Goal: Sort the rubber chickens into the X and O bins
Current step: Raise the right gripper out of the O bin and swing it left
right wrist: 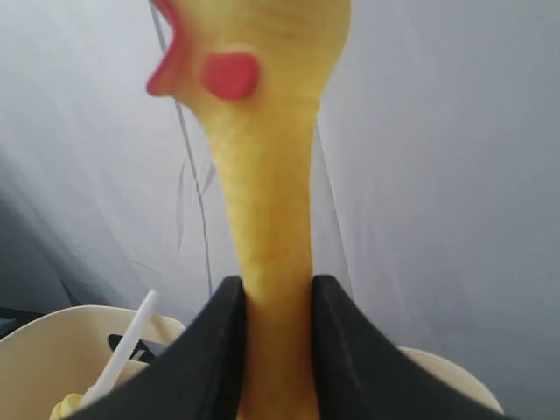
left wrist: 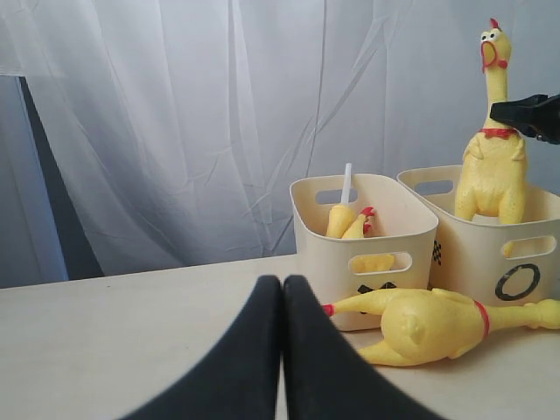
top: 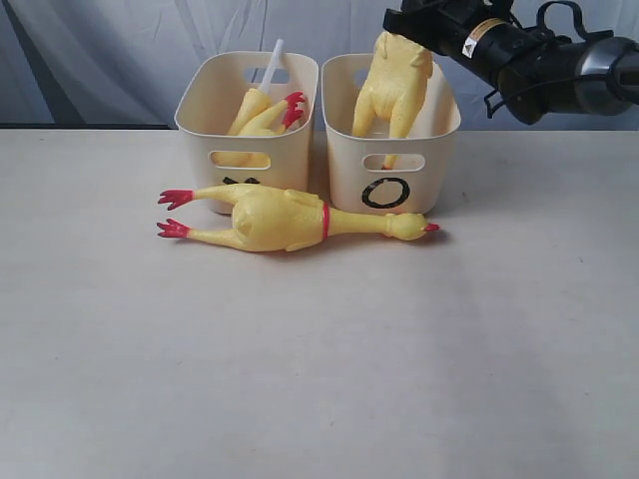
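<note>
My right gripper (right wrist: 277, 289) is shut on the neck of a whole rubber chicken (right wrist: 267, 201), which hangs upright with its body (top: 392, 85) in the O bin (top: 439, 130). A second chicken (top: 280, 220) lies on its side on the table in front of both bins, head towards the O. The X bin (top: 205, 110) holds yellow chicken pieces with red feet (top: 262, 112) and a white tube (top: 272, 62). High over the table, well short of the lying chicken (left wrist: 429, 324), my left gripper (left wrist: 282, 282) is shut with nothing in it.
The two bins stand side by side at the back of the cream table (top: 319, 359). A white curtain (left wrist: 219, 114) hangs behind them. The right arm (top: 539, 60) reaches in from the upper right above the O bin.
</note>
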Robot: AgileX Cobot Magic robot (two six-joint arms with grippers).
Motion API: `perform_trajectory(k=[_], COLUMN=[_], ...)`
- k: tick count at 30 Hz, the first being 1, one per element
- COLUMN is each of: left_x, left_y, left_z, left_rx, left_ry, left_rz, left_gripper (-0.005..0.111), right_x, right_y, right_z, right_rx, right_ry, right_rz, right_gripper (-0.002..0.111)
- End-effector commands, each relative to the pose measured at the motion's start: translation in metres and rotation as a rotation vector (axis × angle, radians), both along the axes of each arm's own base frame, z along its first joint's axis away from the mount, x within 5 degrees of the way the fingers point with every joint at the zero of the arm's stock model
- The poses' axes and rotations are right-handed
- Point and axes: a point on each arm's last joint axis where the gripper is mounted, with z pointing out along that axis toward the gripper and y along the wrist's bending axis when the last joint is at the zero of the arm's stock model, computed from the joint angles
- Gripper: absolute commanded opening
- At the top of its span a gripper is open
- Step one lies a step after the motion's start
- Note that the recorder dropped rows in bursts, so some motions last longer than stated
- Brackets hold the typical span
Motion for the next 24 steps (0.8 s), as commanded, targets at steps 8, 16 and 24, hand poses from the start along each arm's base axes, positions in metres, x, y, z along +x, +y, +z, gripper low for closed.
perform_trajectory(k=[8,16,24], left_x=[0.000,0.000,0.000], left_y=[0.000,0.000,0.000], left_z=[0.000,0.000,0.000], left_rx=[0.000,0.000,0.000], left_ry=[-0.011,-0.011,-0.011], left_rz=[-0.004,-0.004,-0.004], left_gripper=[0.000,0.000,0.000], right_x=[0.005,0.005,0.005], right_y=[0.003,0.003,0.003], right_z=[-0.018,-0.019,-0.018], right_rx=[0.004,-0.007,-0.005], right_ry=[0.009,0.005,0.001], right_rz=[0.012,0.012,0.013], right_gripper=[-0.001,0.012,0.041])
